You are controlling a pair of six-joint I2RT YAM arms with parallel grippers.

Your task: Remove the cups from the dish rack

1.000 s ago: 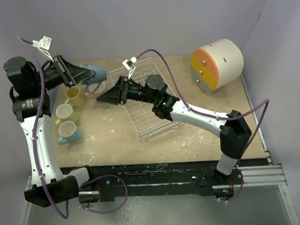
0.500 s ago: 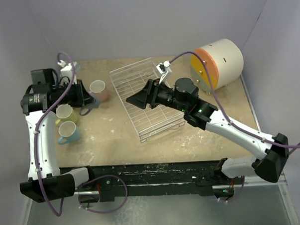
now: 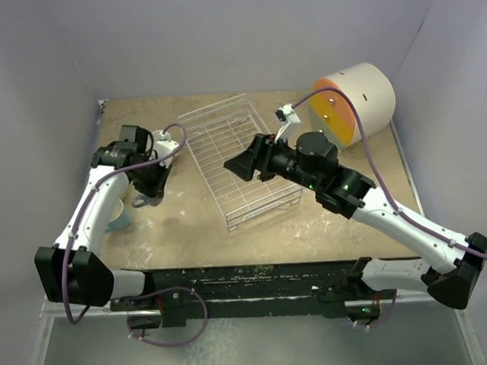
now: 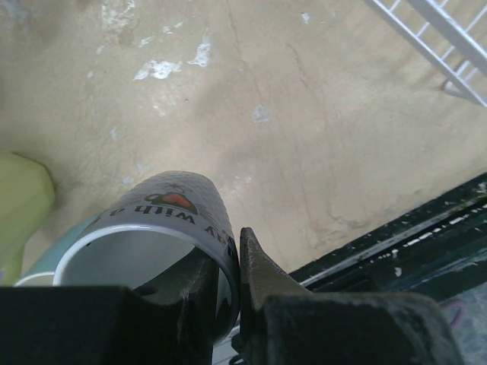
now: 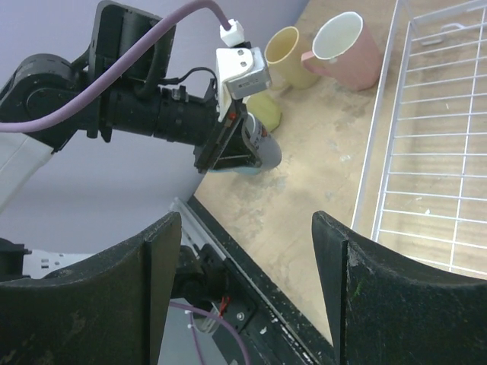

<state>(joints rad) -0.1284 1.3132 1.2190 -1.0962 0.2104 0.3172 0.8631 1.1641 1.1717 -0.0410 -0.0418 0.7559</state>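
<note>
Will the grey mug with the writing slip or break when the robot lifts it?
It might slip: the grey mug looks smooth and glossy, and the left hand pinches only its thin rim. It looks stiff, so it should keep its shape. It would probably chip or break if dropped on the hard table.

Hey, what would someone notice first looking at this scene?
The left gripper pinching a grey-blue mug by its rim, on the left. Next, the empty dish rack mid-scene with the open right gripper hanging near it, and the cream-and-orange drawer unit far right.
</note>
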